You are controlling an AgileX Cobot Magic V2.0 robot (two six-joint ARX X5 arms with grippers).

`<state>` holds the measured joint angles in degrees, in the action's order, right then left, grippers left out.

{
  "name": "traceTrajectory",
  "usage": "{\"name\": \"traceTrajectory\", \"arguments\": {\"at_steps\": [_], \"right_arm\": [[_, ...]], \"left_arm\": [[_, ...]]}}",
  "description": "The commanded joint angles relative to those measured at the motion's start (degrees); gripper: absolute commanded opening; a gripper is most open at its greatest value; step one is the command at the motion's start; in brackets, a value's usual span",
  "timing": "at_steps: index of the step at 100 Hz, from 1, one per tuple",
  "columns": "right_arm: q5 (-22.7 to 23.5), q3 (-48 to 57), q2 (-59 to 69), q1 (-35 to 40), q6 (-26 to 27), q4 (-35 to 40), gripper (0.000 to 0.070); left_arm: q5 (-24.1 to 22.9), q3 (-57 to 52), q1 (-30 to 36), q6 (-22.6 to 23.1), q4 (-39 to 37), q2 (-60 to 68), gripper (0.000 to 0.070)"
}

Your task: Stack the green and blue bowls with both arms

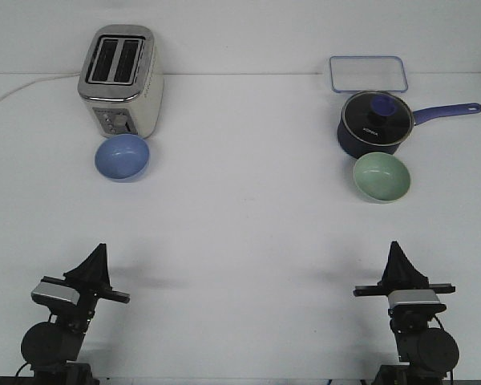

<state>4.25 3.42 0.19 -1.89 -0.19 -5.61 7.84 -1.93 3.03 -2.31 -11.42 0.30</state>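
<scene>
Nothing is grasped yet: the blue bowl (122,157) sits at ten o'clock, the green bowl (381,176) at two, each pincer's opening untellable, so reaching comes next.

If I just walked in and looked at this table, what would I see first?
Probably the shiny toaster at the back left, with a blue bowl right in front of it. On the back right sits a dark blue pot with a glass lid, and a green bowl in front of that. Two black robot arms wait at the near edge, far from the bowls.
</scene>
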Motion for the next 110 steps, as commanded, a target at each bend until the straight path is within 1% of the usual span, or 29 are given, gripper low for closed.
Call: {"name": "traceTrajectory", "arguments": {"at_steps": [1,7,17,31,43,66,78,96,110], "right_arm": [[-0.55,2.8,0.09,0.0,0.83,1.99,0.0],[-1.77,5.22,0.85,0.0,0.81,5.7,0.0],[-2.29,10.12,2.6,0.0,0.81,12.02,0.0],[-2.78,17.77,7.43,0.0,0.81,18.88,0.0],[-2.78,25.35,13.18,0.0,0.81,25.35,0.0],[-2.8,40.89,26.36,0.0,0.79,40.89,0.0],[-2.78,47.39,32.92,0.0,0.79,48.04,0.0],[-2.78,53.44,40.57,0.0,0.81,55.34,0.0],[-2.78,54.69,44.81,0.0,0.81,58.62,0.0]], "left_arm": [[0.09,1.14,-0.07,0.11,-0.63,-0.11,0.001],[0.09,1.14,-0.07,0.13,-0.63,-0.11,0.001],[0.09,1.14,-0.07,0.13,-0.63,-0.11,0.001],[0.09,1.14,-0.07,0.11,-0.63,-0.11,0.001],[0.09,1.14,-0.07,0.13,-0.63,-0.11,0.001],[0.09,1.14,-0.07,0.11,-0.63,-0.11,0.001],[0.09,1.14,-0.07,0.13,-0.63,-0.11,0.001],[0.09,1.14,-0.07,0.11,-0.63,-0.11,0.001],[0.09,1.14,-0.07,0.13,-0.63,-0.11,0.001]]}}
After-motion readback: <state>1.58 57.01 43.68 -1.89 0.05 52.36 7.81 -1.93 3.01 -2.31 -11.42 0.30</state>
